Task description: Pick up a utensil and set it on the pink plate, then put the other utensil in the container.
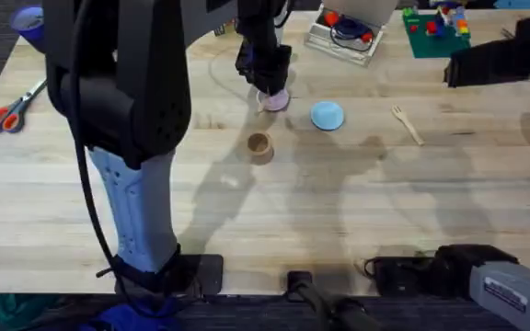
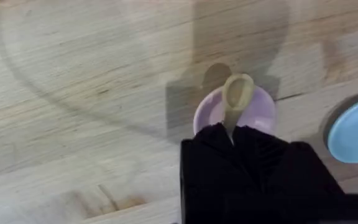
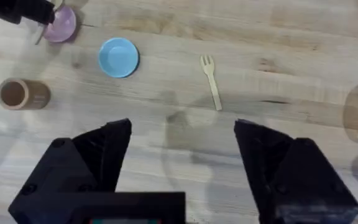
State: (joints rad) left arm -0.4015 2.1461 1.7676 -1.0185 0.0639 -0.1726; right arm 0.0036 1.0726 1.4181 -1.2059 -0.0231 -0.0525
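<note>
The left gripper [image 2: 232, 134], clamped on the spoon [image 2: 237, 93], hangs over the pink plate [image 2: 260, 109] at the table's twelve o'clock to set it down, while the right gripper [image 3: 182, 149] gapes wide above the fork [image 3: 211, 79] at two o'clock, to the right of the blue plate.

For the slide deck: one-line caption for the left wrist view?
Left gripper holding the wooden spoon over the pink plate, blue plate beside it.
</note>
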